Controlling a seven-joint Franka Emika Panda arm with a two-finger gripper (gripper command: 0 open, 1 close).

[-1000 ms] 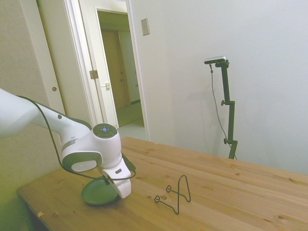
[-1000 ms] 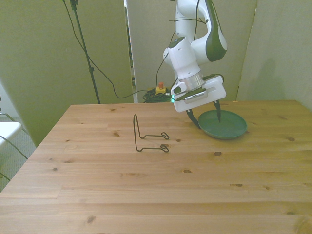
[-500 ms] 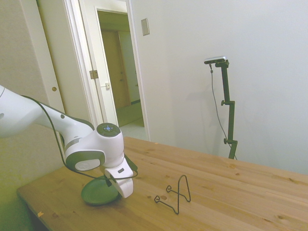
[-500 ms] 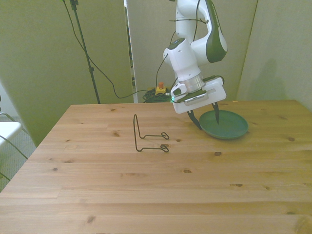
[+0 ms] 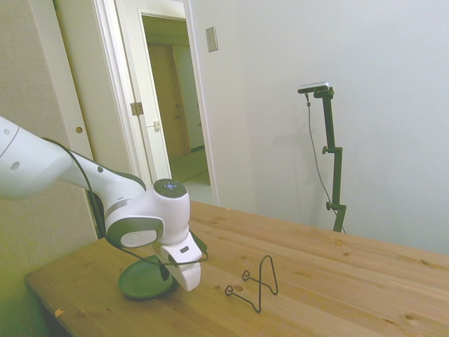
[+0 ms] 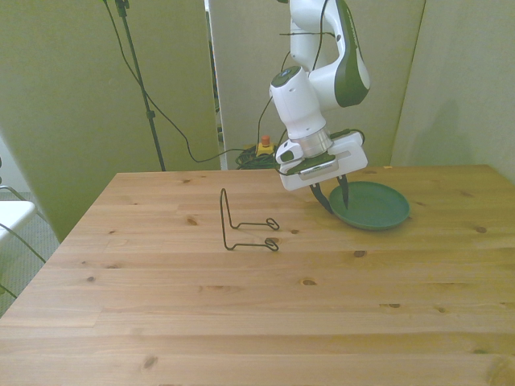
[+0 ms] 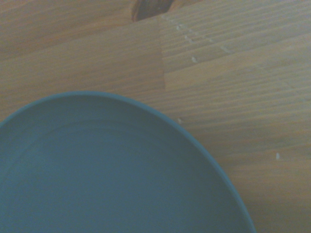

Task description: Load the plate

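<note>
Fingers: the 2 dark fingertips [image 6: 344,190] stand spread apart with the plate's rim between them. 1 points down outside the plate's rim on the front view's left; the other hangs over the plate's inner surface. Whether either tip touches the plate cannot be told.

Gripper: the gripper [image 6: 333,196] hangs tilted from a white wrist block, low over the table. In the side view its fingers are mostly hidden behind the white housing [image 5: 184,265].

Plate: the plate [image 6: 372,205] lies flat on the table, dark sage-green, round and shallow with a raised rim. In the front view it sits toward the far edge, on the front view's right. In the side view the plate [image 5: 140,279] lies near the table's corner at the picture's left, partly behind the gripper. The wrist view shows its rim as a curved edge and its smooth inside [image 7: 112,179], with bare wood beside it.

Wire stand: the thin black wire stand [image 6: 241,223] sits upright on the table, well apart from the plate, toward the front view's left. It holds nothing. In the side view the wire stand [image 5: 257,284] is to the right of the gripper.

Table: the wooden table [image 6: 241,305] has pale planks with dark knots.

Arm: the white arm [image 5: 63,182] bends down to the wrist, with a black cable looping beside it.
</note>
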